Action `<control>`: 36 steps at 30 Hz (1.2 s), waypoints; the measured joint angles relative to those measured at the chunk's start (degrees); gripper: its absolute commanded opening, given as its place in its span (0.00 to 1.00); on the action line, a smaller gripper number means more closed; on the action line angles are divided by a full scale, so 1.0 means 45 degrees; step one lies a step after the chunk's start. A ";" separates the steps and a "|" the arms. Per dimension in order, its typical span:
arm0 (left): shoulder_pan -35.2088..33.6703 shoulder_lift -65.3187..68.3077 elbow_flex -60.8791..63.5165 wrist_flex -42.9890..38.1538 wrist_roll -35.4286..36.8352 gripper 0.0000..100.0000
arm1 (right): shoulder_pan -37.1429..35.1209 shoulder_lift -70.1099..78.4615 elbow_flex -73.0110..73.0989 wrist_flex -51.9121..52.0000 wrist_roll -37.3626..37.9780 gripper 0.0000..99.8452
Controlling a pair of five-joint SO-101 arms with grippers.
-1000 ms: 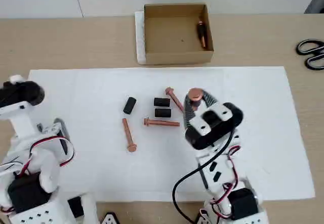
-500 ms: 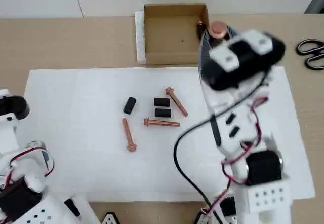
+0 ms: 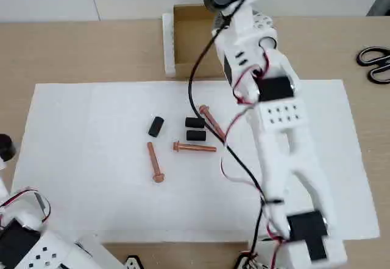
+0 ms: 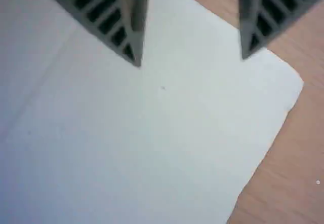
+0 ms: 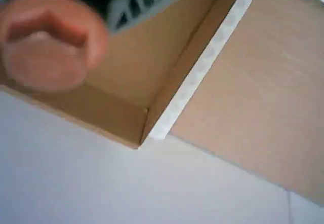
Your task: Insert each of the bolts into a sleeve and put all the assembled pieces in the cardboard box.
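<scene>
My right arm (image 3: 268, 86) stretches across the sheet to the cardboard box (image 3: 190, 45), and its wrist covers the box's right half. In the right wrist view my right gripper (image 5: 76, 16) is shut on a copper bolt (image 5: 48, 44), whose head hangs over the box floor (image 5: 152, 67). Three bare bolts (image 3: 156, 162) (image 3: 194, 148) (image 3: 211, 120) and three black sleeves (image 3: 156, 126) (image 3: 194, 123) (image 3: 195, 136) lie mid-sheet. My left gripper (image 4: 190, 57) is open above a corner of the white sheet (image 4: 152, 148), with nothing between its fingers.
A white foam strip (image 3: 168, 44) lines the box's left wall. Black scissors (image 3: 375, 64) lie on the wooden table at the far right. The left arm's base (image 3: 21, 238) sits at the near left corner.
My right arm has swung from the middle of the sheet up to the box, carrying the bolt. The left arm has drawn back toward the near left corner.
</scene>
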 measured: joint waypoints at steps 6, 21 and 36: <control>-0.0821 0.0000 0.0000 0.0000 0.0000 0.12 | 0.0781 0.5275 -0.3458 -0.1836 0.0000 0.00; -0.1348 0.0000 0.0000 0.0000 0.0000 0.12 | 0.1231 1.4046 -1.0002 -0.2364 0.0000 0.00; -0.1348 0.0000 0.0000 0.0000 0.0000 0.12 | 0.1211 1.4339 -1.0335 -0.2247 0.0000 0.24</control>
